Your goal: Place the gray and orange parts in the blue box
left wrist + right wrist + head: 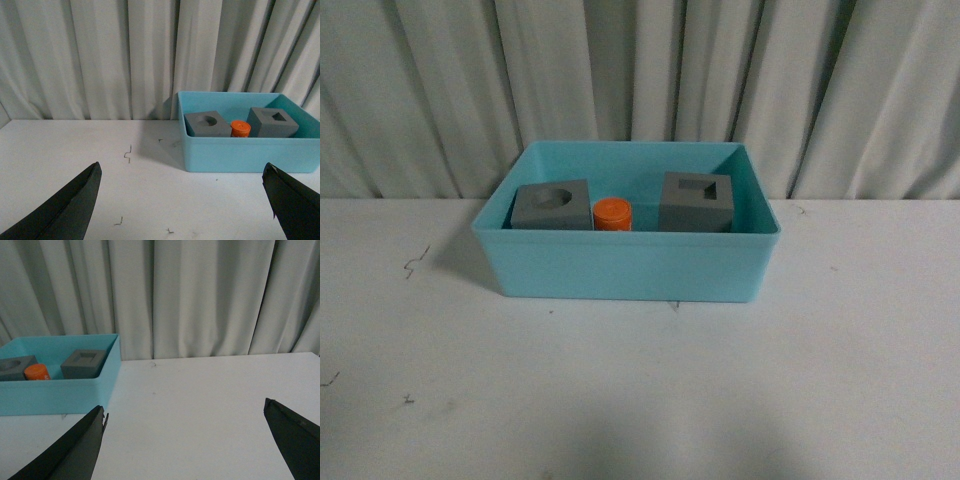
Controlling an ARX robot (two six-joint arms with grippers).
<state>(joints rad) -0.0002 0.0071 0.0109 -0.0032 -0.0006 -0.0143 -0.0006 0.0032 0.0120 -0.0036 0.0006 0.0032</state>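
**All three parts sitting inside the blue box**

I am holding my left claw (pixel 182 205) and my right claw (pixel 185 442) spread wide, gripping nothing, each hanging over bare white surface (pixel 640 390) in front of the blue box (pixel 626 265). Inside the box, the cube with the round recess (pixel 553 205) is lying by its left wall, the orange cylinder (pixel 613 214) just beside it, and the cube with the rectangular recess (pixel 697 201) toward its right wall. Curtain (pixel 640 80) is hanging behind the box's far rim.
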